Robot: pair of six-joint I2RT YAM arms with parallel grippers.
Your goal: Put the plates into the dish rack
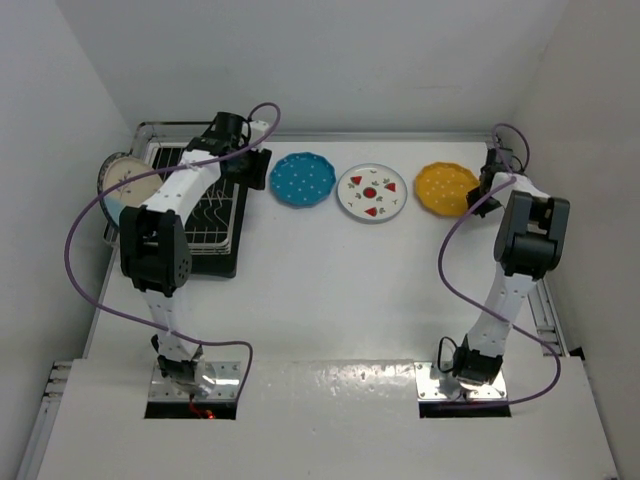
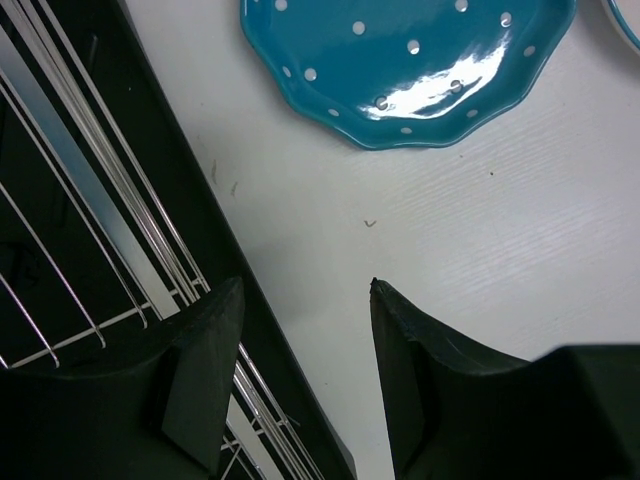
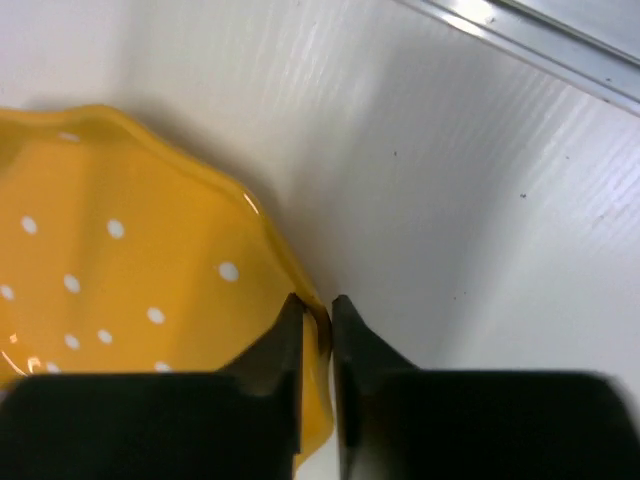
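- Your right gripper [image 3: 315, 310] is clenched on the right rim of the yellow white-dotted plate [image 3: 130, 290], at the far right of the table [image 1: 330, 290].
- In a row to its left lie the red-fruit plate [image 1: 371, 192] and then the blue white-dotted plate [image 2: 410, 60].
- A light-blue-and-cream plate [image 1: 128, 180] stands tilted at the left end of the dish rack [image 1: 215, 225].
- Your left gripper [image 2: 305, 290] hangs released over the rack's right edge and grasps nothing.

Nothing readable is showing in any view: no writing, label, brand, number or sign. The blue dotted plate [image 1: 302, 180], the fruit-patterned plate [image 1: 371, 192] just right of it and the yellow dotted plate [image 1: 446, 189] are carrying only decoration. The dish rack [image 1: 215, 218] is bearing no legible mark.
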